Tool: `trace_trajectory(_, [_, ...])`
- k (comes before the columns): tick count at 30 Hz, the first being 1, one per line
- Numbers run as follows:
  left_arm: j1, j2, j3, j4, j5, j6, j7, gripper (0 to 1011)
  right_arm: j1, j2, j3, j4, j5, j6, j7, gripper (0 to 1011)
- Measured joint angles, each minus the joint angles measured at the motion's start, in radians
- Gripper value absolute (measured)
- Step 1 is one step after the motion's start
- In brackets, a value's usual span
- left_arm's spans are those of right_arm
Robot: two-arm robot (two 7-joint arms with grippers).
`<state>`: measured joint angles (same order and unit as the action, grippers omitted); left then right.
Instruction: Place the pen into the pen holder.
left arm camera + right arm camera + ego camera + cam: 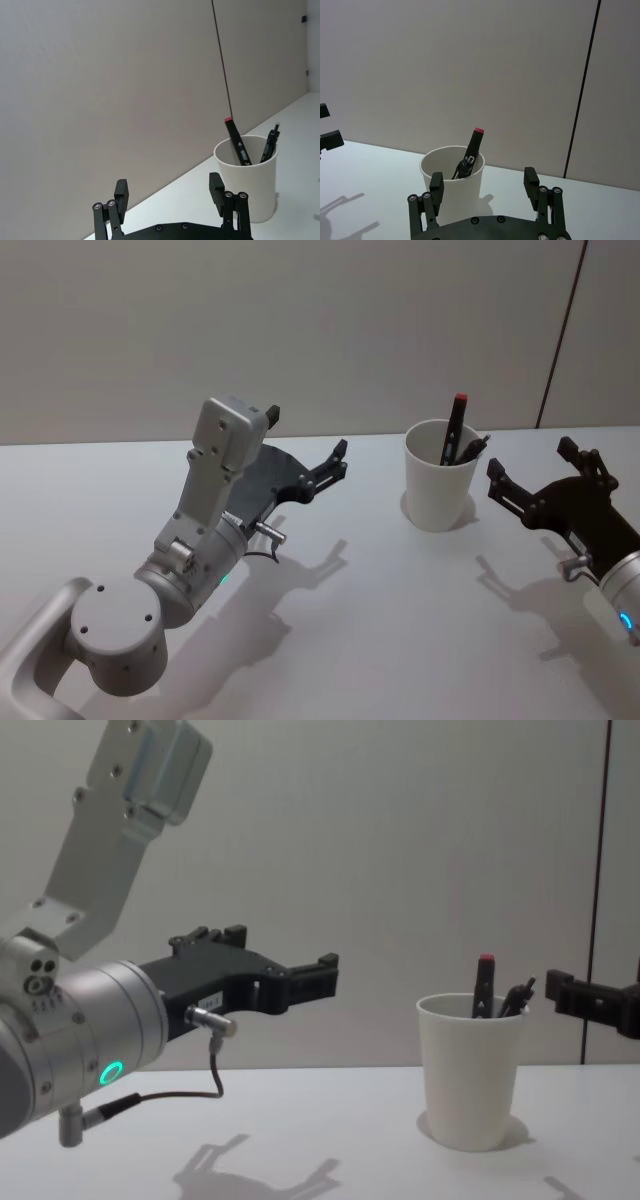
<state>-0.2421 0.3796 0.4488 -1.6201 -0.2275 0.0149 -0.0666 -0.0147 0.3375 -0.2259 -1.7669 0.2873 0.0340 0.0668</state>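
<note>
Stood upright in pen holder (440, 490): red-capped pen (453, 427). Hovered apart either side, wide open, empty: left pincer (340, 462), right pincer (530, 470).

White paper pen holder (439, 492) upright on the table, rolled rim up, tapering to its base. Inside, black pen (453, 430) with red tip, leaning on the rim, top poking out; second black pen (472, 448) beside it.
</note>
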Motion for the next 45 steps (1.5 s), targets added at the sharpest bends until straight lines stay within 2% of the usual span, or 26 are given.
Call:
trace_trajectory(10, [0.005,0.003,0.006,-0.007,0.027,-0.002,0.054,1001,0.0,0.0,0.0,0.0,0.0,0.0,0.0,1001])
trace_trajectory(45, [0.005,0.002,0.005,-0.006,0.027,-0.001,0.056,1001,0.0,0.0,0.0,0.0,0.0,0.0,0.0,1001])
